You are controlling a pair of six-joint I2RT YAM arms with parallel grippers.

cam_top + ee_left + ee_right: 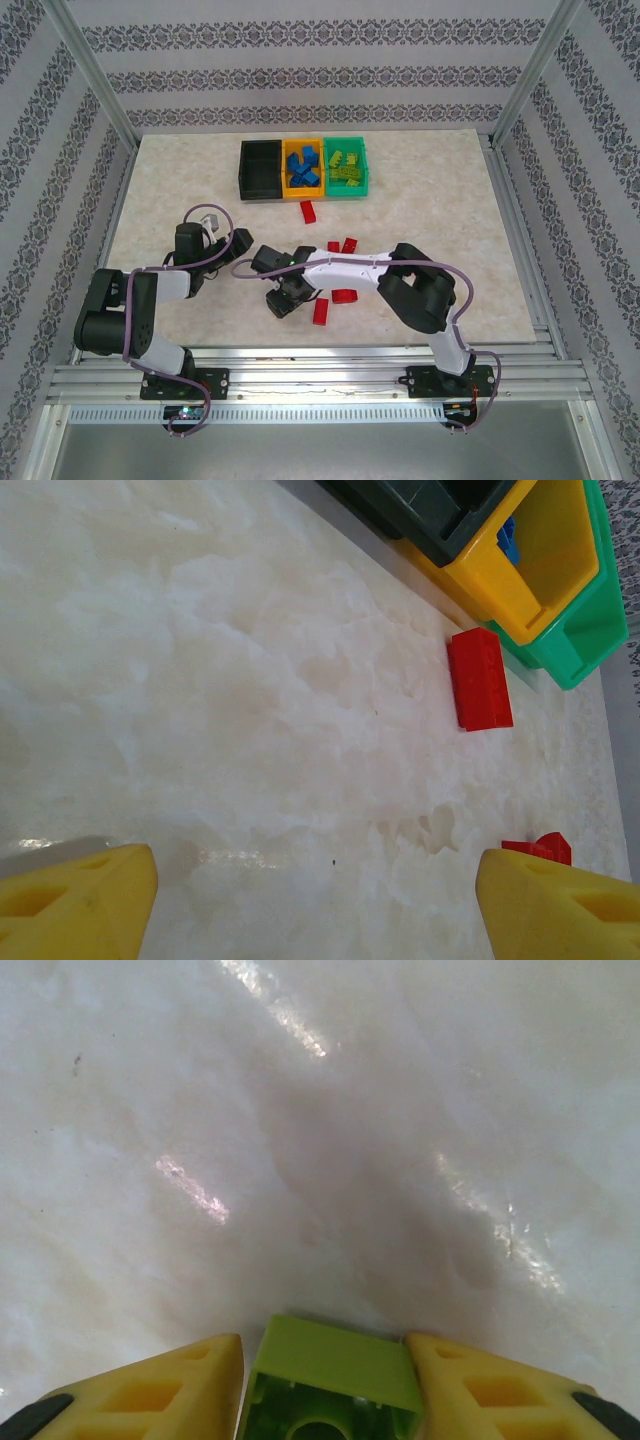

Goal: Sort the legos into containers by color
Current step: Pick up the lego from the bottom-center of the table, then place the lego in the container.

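My right pincer [322, 1348] is closed on one lime green lego [335, 1368], with both yellow fingers [170, 1385] touching its sides, over the table [170, 180] near its front edge; red legos [345, 295] lie close beside it. My left pincer [315, 905] stands wide open with nothing between its tips. At the far edge the black bin [260, 165], the orange-yellow bin [288, 172] holding blue legos [305, 168] and the teal green bin [367, 168] holding lime green legos [345, 165] stand side by side, with one red lego [309, 212] just in front of them.
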